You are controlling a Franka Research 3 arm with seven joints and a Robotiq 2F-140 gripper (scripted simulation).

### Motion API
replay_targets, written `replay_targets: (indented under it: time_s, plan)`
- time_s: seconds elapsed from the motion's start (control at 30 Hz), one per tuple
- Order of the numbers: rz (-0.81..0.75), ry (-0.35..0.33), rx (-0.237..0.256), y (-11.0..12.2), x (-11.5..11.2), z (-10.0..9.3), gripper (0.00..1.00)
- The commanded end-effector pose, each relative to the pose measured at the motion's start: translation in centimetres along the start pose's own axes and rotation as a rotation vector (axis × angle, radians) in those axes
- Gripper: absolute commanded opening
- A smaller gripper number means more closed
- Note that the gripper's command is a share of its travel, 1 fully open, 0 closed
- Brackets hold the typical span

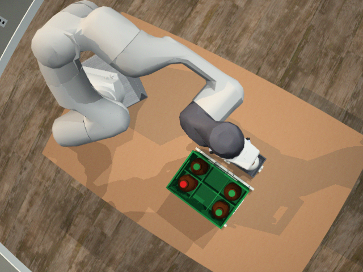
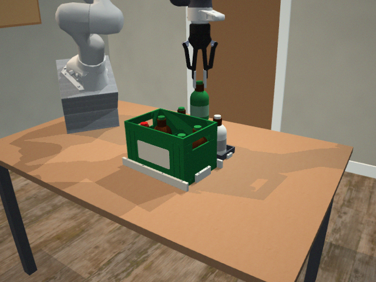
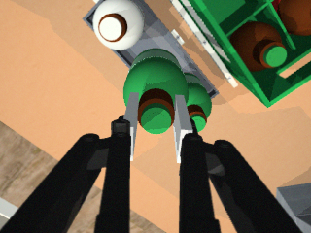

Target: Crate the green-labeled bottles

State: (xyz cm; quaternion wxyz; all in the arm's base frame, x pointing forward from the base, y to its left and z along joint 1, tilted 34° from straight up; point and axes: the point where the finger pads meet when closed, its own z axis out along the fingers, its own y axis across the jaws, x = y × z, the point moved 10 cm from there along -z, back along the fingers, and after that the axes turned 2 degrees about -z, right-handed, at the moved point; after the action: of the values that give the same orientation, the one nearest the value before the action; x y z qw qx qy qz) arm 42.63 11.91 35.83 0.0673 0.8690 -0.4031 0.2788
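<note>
My gripper (image 2: 200, 81) (image 3: 155, 107) is shut on the neck of a green bottle (image 2: 199, 98) (image 3: 155, 80), which hangs upright above the tray (image 1: 261, 160) (image 2: 232, 149) (image 3: 162, 34). A second green bottle (image 3: 198, 98) (image 2: 181, 110) stands at one end of the tray, largely hidden by the crate in the exterior view. A white bottle (image 1: 253, 162) (image 2: 221, 134) (image 3: 132, 24) stands upright at the other end. The green crate (image 1: 193, 207) (image 2: 132, 142) (image 3: 258, 88) holds brown bottles, one red-capped (image 1: 182, 183) and three green-capped, in its end cells. Its two middle cells are empty.
A pale rail (image 1: 227, 169) runs between crate and tray. Another pale rail (image 2: 154, 173) lies along the crate's front, with a short one (image 2: 202, 174) at its end. The crate's walls stand high beside the tray. The arm's grey base block (image 2: 91, 112) is farther back.
</note>
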Motion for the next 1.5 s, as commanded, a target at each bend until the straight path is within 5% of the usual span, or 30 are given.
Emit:
replay_targets:
  time_s: [0.0,1.47]
  plan:
    - [0.001,0.006,0.008,-0.3,0.0,-0.5,0.0]
    - [0.001,0.006,0.008,-0.3,0.0,-4.2,0.0]
